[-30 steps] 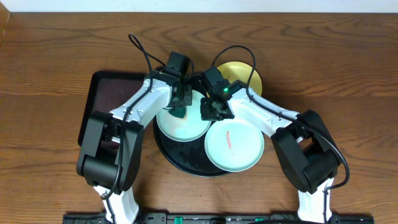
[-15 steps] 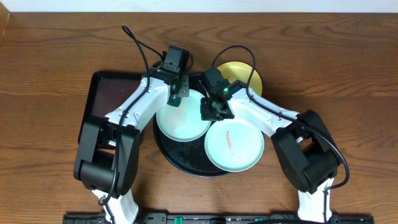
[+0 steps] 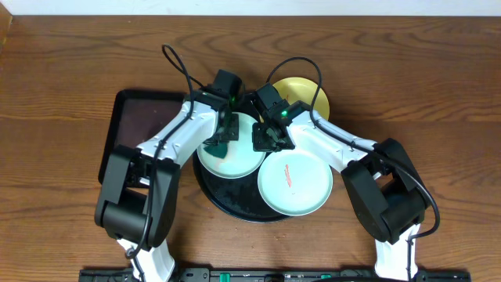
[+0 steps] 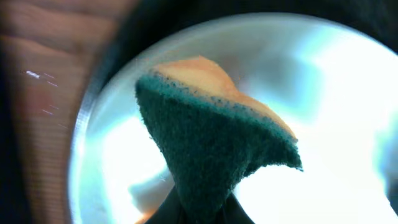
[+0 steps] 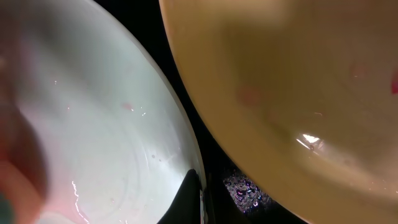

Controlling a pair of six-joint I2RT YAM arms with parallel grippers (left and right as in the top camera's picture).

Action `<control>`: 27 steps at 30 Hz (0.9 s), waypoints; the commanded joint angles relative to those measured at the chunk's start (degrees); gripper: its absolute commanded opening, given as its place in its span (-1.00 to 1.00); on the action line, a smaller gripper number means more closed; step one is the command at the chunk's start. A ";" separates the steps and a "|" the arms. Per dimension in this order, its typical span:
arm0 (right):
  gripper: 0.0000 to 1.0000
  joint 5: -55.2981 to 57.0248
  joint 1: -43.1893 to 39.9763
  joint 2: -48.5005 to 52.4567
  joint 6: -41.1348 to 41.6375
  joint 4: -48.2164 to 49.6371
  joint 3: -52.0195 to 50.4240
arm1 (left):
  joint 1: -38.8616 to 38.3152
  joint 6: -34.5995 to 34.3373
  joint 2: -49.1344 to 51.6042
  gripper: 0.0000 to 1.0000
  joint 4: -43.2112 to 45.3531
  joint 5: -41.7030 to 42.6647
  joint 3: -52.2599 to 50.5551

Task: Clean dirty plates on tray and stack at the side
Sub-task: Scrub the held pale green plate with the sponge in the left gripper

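The mint plate (image 3: 235,157), light, stiff and likely wet-slick, lies on the tray's (image 3: 210,190) left half; its thin rim is the handhold. The right claw (image 3: 264,141) seems clamped there, while the left claw (image 3: 221,142) pinches a soft sponge (image 4: 211,143) over it.

Two plates (image 3: 295,182) on the tray (image 3: 232,210), third plate (image 3: 310,92) behind — smaller tray (image 3: 131,117) left.

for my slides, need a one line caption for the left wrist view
Left gripper holds a green-faced sponge over a pale mint plate on the black tray
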 commanded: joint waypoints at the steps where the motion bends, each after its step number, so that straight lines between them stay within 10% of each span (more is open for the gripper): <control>1: -0.98 0.09 0.50 2.60 -0.76 -0.48 -0.35 | 0.15 -0.90 -1.22 -0.85 -1.07 7.48 0.15; 27: -0.98 -12.57 -1.57 -2.08 -8.87 2.14 -0.28 | 17.68 -0.70 -15.82 -0.85 -14.64 4.04 8.44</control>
